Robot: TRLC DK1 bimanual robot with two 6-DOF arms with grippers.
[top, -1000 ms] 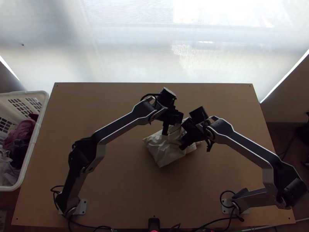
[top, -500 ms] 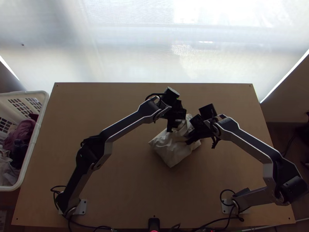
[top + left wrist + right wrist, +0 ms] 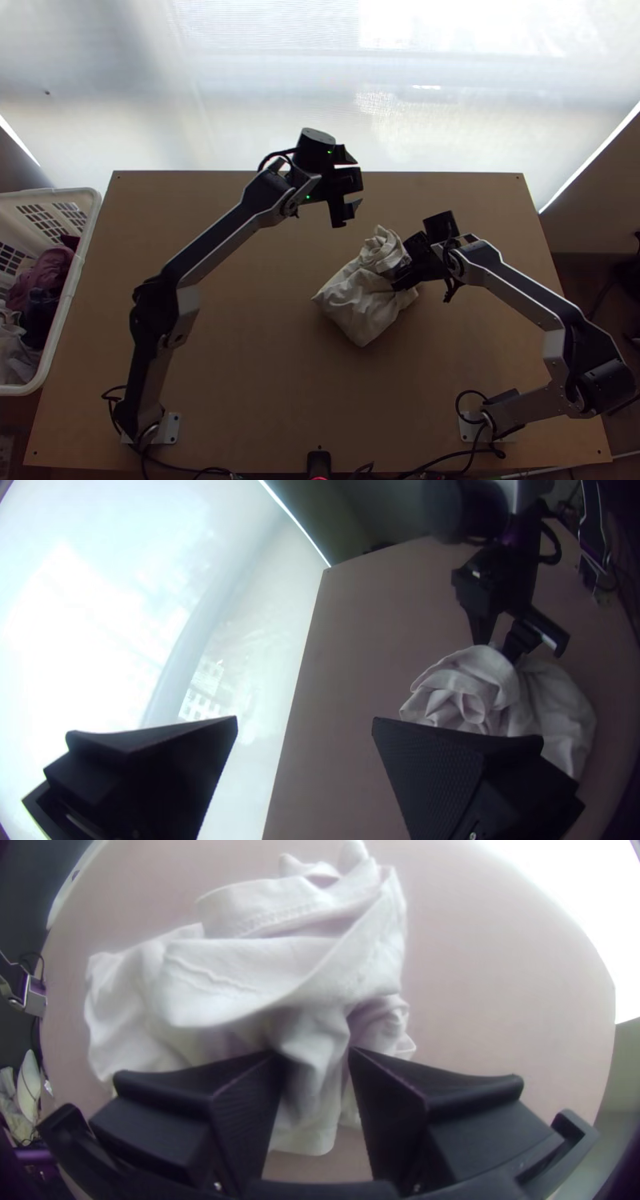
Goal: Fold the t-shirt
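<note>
Fingers of our left gripper (image 3: 357,182) stand wide apart with nothing between them, near the tabletop's (image 3: 240,360) far edge. Those of our right gripper (image 3: 401,270) are also parted, a bunched fold of the pale t-shirt (image 3: 360,308) between them. Crumpled on the tabletop, the shirt spreads leftward from the right fingers, its rolled end below and to the right of the left ones. Well left of both pairs of fingers, we see a white basket (image 3: 74,280) holding a pinkish garment (image 3: 48,272), a dark blue one and pale cloth (image 3: 16,360).
</note>
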